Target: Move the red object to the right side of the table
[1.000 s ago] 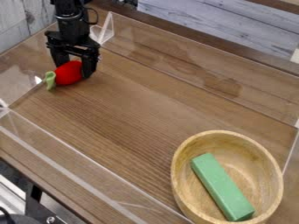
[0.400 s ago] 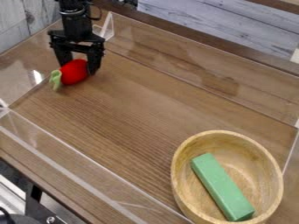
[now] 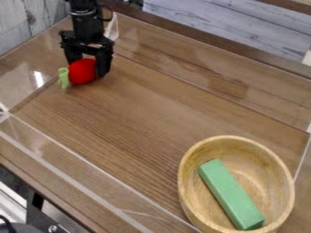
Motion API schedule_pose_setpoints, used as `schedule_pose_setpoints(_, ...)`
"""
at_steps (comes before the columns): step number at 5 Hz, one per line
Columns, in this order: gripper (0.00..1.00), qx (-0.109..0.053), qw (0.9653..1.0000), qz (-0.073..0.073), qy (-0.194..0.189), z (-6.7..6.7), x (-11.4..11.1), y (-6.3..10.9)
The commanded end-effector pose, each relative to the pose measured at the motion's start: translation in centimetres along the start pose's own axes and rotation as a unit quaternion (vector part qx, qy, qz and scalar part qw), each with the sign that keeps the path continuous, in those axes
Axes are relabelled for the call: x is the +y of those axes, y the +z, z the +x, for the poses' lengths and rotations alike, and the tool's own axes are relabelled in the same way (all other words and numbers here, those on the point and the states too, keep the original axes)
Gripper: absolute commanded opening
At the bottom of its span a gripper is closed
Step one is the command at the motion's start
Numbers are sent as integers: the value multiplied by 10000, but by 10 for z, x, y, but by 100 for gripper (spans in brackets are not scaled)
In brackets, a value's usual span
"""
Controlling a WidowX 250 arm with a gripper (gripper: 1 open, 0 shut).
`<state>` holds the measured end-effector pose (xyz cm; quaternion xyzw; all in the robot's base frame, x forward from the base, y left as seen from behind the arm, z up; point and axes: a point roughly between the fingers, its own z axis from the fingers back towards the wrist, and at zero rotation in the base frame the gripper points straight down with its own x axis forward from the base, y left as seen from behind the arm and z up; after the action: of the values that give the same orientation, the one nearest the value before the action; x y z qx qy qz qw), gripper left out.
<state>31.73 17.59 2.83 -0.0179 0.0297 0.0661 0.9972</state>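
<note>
I log one worktop (image 3: 158, 118), brown, wood-grained; one grey upright panel (image 3: 27, 22), upper left; pale sheen along the left side.

block (image 3: 231, 195) in bowl (image 3: 187, 173), near right

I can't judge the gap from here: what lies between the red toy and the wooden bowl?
Only bare tabletop separates the red toy and bowl in the camera view.
</note>
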Motion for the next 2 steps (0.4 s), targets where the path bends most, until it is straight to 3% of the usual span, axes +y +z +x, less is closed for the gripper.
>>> schedule_pose_setpoints(1, 100, -193, 9992, -10, -363, 9, -4, 7)
schedule_pose_setpoints(2, 0, -181, 9980, -95, -592, 9, -5, 3)
